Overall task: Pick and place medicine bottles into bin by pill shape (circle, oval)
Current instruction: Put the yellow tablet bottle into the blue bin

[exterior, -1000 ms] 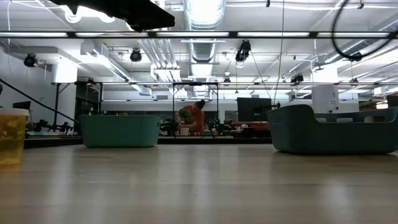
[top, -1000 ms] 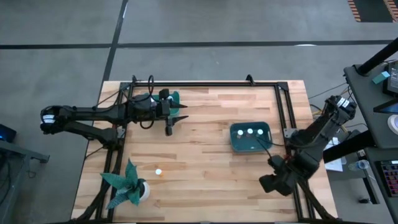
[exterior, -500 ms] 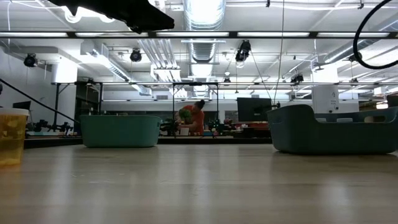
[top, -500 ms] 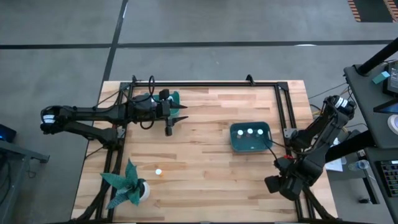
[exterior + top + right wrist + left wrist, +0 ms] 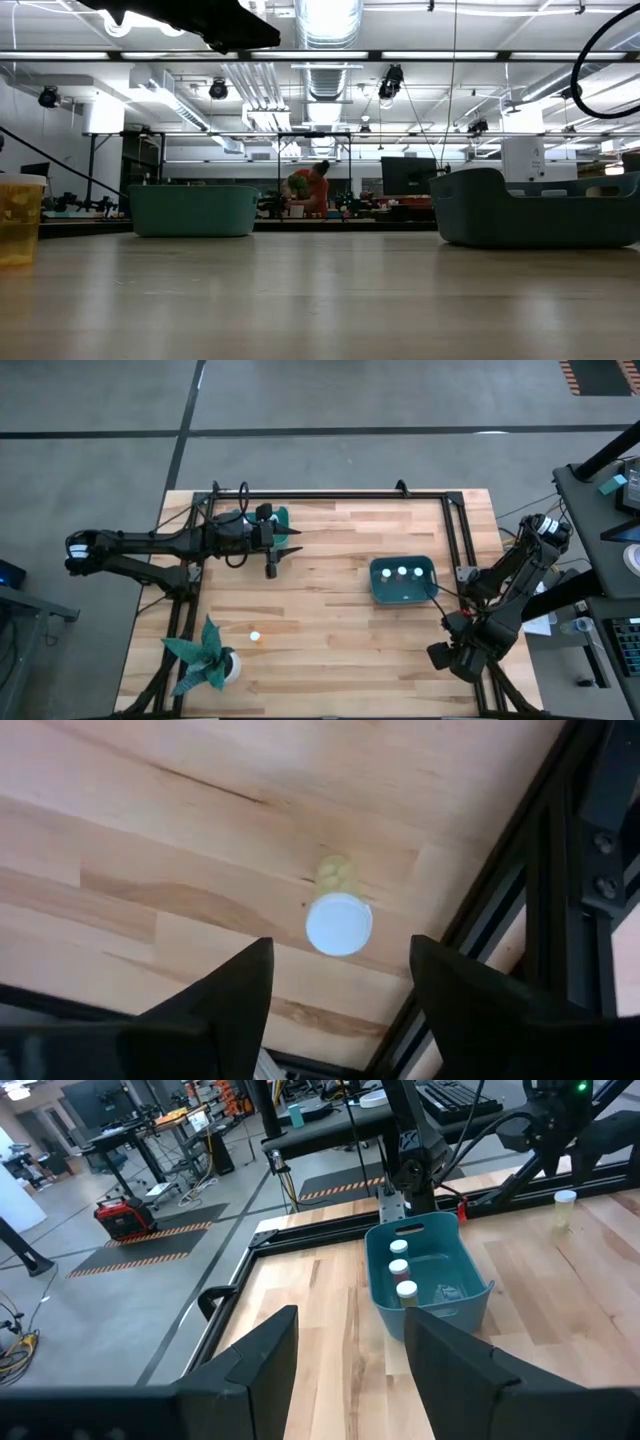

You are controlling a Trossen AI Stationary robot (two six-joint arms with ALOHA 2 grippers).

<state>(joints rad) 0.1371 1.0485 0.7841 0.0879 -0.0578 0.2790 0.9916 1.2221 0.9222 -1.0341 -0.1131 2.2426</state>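
Note:
One medicine bottle [image 5: 339, 923], white cap over a yellowish body, stands upright on the wood near the table's right near corner. My right gripper [image 5: 340, 954] [image 5: 446, 655] hovers above it, pointing down, open, a finger on each side and clear of it. Three more bottles [image 5: 399, 1267] stand in the teal bin [image 5: 403, 592]. Another bottle [image 5: 255, 637] stands on the table next to the plant. My left gripper [image 5: 345, 1350] [image 5: 295, 541] waits open at the far left, above a second teal bin [image 5: 281, 517].
A teal paper plant in a white pot [image 5: 207, 660] stands at the near left. A black metal frame [image 5: 560, 890] runs along the table's edge close beside the bottle under my right gripper. Bare wood lies between the two bins.
My right gripper has shifted a little toward the table's right near corner and sunk lower. The left arm and the bottles in view have kept still.

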